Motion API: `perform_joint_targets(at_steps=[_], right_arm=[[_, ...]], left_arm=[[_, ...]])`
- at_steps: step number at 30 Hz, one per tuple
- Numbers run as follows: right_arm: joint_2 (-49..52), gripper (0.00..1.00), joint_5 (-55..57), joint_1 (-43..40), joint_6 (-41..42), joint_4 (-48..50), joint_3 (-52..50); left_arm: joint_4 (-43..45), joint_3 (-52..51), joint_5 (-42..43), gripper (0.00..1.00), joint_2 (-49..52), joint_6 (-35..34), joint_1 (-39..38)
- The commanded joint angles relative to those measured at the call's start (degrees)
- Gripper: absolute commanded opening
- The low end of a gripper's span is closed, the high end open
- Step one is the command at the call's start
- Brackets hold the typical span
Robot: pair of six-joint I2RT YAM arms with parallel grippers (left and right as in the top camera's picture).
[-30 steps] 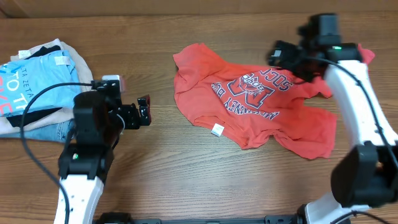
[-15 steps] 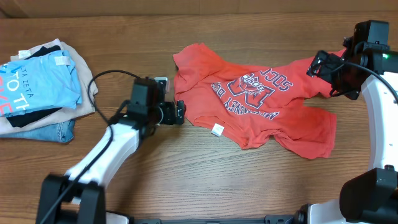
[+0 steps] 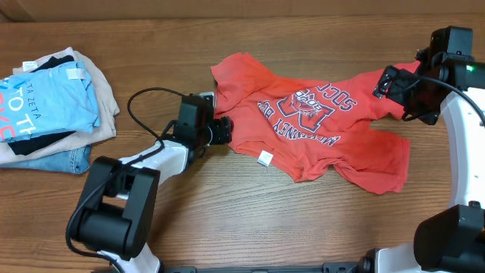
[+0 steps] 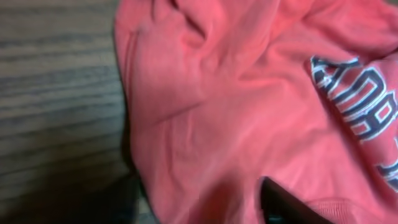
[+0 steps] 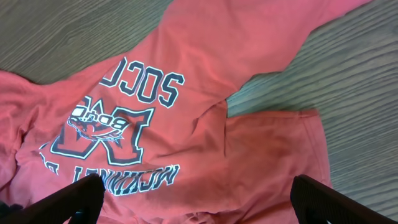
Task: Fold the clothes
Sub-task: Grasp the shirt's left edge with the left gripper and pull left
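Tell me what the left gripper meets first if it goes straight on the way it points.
The coral-red T-shirt: the left gripper points at its nearest edge, and red fabric fills its wrist view. Whether it already touches is unclear.

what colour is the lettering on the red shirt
Navy with a white outline; the lettering on the shirt shows best in the right wrist view.

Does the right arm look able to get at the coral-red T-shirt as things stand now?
Probably yes. The right gripper hangs open over one end of the coral-red T-shirt, and the right wrist view shows nothing between it and the cloth.
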Motion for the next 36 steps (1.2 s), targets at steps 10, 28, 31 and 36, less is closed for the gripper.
perform_joint_targets(at_steps=[10, 28, 31, 36], right_arm=[[-0.8, 1.00, 0.6, -0.2, -0.3, -1.0, 1.2], [-0.8, 1.00, 0.6, -0.2, -0.3, -1.2, 1.2], [-0.8, 1.00, 0.6, -0.2, -0.3, -1.1, 1.2], [-0.8, 1.00, 0.6, -0.2, -0.3, -1.1, 1.2]], left_arm=[[-1.7, 5.3, -3.5, 0.04, -1.1, 3.5, 3.5], [-53.8, 36.6, -1.6, 1.00, -5.9, 6.8, 16.1], [-61.2, 34.2, 2.6, 1.00, -5.6, 6.5, 14.3], [-62.6, 27.1, 8.2, 1.00, -5.6, 3.3, 8.6]])
